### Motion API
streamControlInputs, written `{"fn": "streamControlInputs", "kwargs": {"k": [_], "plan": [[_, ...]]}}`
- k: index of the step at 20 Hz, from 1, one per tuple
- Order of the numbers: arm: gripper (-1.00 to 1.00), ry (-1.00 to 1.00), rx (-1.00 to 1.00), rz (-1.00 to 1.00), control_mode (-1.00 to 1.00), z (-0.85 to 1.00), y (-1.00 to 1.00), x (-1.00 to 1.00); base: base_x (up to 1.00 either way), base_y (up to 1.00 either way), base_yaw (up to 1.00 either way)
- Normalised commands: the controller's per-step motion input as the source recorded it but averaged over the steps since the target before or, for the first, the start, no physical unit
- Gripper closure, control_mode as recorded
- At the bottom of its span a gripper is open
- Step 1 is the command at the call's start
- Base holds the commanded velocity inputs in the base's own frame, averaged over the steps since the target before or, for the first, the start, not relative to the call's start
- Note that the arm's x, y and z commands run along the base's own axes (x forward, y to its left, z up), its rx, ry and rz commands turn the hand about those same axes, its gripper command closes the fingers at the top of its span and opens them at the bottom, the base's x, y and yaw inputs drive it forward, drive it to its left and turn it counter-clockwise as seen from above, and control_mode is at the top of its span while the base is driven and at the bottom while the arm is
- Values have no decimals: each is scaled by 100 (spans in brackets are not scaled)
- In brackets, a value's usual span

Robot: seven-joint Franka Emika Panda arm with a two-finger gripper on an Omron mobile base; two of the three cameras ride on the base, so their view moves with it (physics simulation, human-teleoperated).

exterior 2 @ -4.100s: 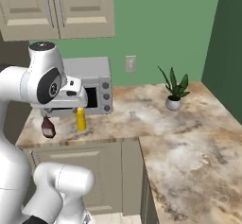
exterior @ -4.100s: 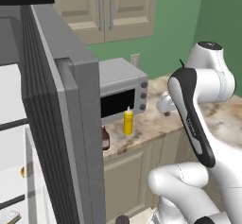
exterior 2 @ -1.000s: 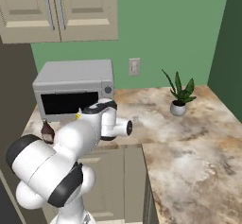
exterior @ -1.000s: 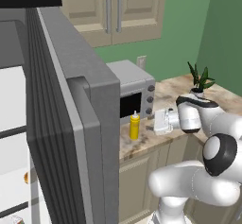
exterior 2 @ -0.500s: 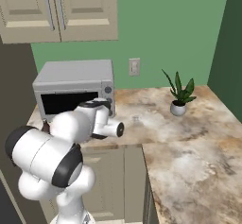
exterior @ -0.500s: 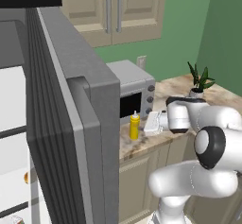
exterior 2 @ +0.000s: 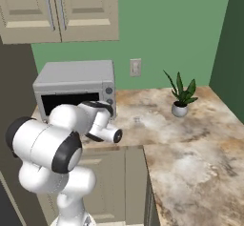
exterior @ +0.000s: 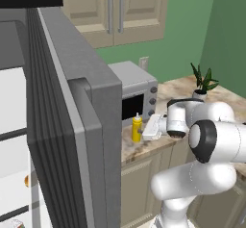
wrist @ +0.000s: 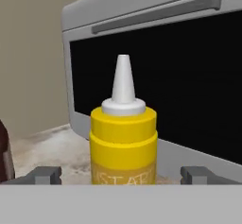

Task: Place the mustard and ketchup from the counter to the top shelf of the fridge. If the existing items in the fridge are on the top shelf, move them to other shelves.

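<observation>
The fridge (exterior: pixel 72 126) stands with its grey door swung wide, the door's thick edge close beside the counter (exterior 2: pixel 190 144) and walling off that side of the work. Since a few seconds ago the base has driven, so the whole view has shifted; in the last second the arm has folded low and swung in toward the microwave (exterior: pixel 137 95).

That brings the gripper (exterior: pixel 153 127) level with the mustard (exterior: pixel 137 128), which stands upright on the counter just in front of the microwave door. In the hand view the mustard (wrist: pixel 124 138) sits dead centre between the two fingertips (wrist: pixel 46 175), jaws spread wide on either side and touching nothing. I'd judge this the last of the reach, with the grasp itself not yet made.

The ketchup (wrist: pixel 5 152) shows as a dark sliver at the edge of the hand view, just beside the mustard, so one finger has little room on that side. The microwave's door sits close behind the bottle, so there is not much depth to push into. A potted plant (exterior 2: pixel 180 96) stands well apart, leaving that stretch of counter open.
</observation>
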Motion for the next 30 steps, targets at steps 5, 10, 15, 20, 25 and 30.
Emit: {"fn": "streamControlInputs", "kwargs": {"k": [5,10,15,20,25,30], "plan": [[-100,-7,0,-6,-100,-6,1,17,0,0,0],[-100,-4,0,-6,-100,-1,12,4,0,0,0],[100,-1,0,-6,-100,0,24,6,0,0,0],[100,0,0,-2,-100,1,4,0,0,0,0],[100,-3,7,-4,-100,56,-9,-12,0,0,0],[100,-3,11,-14,-100,100,-45,-58,0,0,0]]}}
